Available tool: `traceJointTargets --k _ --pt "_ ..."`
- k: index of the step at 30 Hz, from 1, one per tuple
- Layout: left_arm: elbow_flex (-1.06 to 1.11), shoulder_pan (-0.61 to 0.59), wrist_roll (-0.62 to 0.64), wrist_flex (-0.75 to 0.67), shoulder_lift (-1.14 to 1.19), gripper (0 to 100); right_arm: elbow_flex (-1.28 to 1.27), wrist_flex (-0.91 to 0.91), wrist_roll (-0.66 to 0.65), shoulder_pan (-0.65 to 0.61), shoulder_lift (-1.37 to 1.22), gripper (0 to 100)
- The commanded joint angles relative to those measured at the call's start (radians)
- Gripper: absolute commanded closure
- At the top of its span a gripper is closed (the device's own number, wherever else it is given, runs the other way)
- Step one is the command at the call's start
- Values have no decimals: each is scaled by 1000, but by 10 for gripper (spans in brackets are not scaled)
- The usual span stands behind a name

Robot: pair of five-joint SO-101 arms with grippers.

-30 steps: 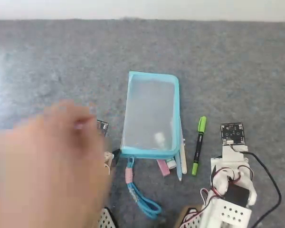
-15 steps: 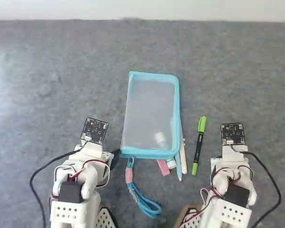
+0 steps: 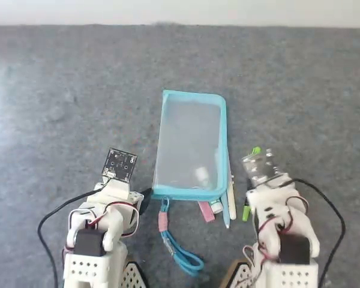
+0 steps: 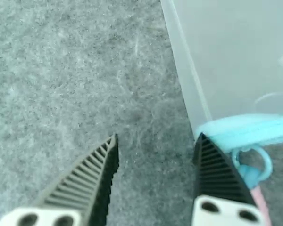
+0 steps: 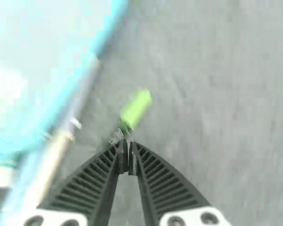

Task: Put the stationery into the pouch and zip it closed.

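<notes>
A clear pouch (image 3: 191, 144) with turquoise trim lies flat mid-table, its zipper end toward the arms. A pink tag and blue strap (image 3: 171, 237) trail from the zipper. Several pens (image 3: 219, 210) stick out at its near right corner. A green marker (image 3: 254, 153) lies right of the pouch, partly under the right arm (image 3: 276, 207). My right gripper (image 5: 128, 147) is shut and empty, its tips just short of the green marker (image 5: 136, 108). My left gripper (image 4: 158, 140) is open over bare mat beside the pouch's near left corner (image 4: 236, 129) and zipper ring (image 4: 253, 162).
Grey felt mat (image 3: 72, 90) covers the table, with free room left, right and beyond the pouch. A pale wall edge (image 3: 180, 12) runs along the far side. The left arm (image 3: 105, 210) sits at the near left.
A person's hand that covered the left arm a second ago is gone. The right arm has swung left and forward over the green marker. The left arm and pouch are unmoved.
</notes>
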State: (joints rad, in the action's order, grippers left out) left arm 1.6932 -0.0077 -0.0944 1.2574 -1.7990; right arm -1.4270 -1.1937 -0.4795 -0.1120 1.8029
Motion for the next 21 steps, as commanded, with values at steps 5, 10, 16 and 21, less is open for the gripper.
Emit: traceJointTargets --k 5,10,16,21 --pt "-10 -2 12 0 -17 755 399 -48 68 -180 -446 864" --pt "-10 -3 8 -95 -17 755 776 -174 187 -501 -974 872" --pt "-8 -265 -130 -138 -15 757 904 -197 288 -763 -1336 901" --pt "-12 -747 -74 -324 -11 757 902 -166 367 -774 -1314 903"
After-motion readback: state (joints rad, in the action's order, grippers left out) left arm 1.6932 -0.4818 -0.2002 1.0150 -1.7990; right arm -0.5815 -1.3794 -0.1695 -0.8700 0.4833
